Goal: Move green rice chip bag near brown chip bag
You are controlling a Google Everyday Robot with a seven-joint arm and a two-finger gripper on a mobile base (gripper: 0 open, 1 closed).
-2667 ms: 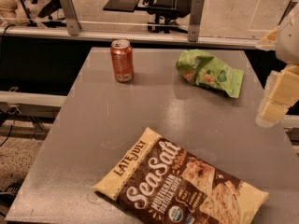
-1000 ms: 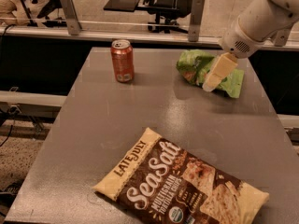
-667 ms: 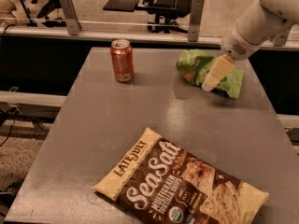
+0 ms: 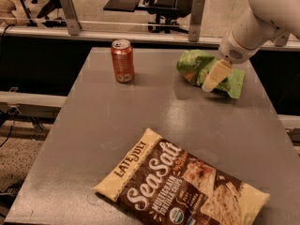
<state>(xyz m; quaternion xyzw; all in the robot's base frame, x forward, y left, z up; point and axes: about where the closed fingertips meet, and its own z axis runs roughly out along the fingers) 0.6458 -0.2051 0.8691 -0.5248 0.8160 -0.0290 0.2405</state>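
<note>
The green rice chip bag lies crinkled at the far right of the grey table. The gripper comes down from the white arm at the upper right and sits on or just over the middle of the green bag, covering part of it. The brown chip bag, with "Late July" and "Sea Salt" lettering, lies flat at the table's near edge, well apart from the green bag.
An orange soda can stands upright at the far left of the table, left of the green bag. A railing with metal posts runs behind the table, with office chairs beyond it.
The arm has swung in from the right edge to the green bag. Over the last second the gripper has barely shifted. The bags and the can have not moved.
</note>
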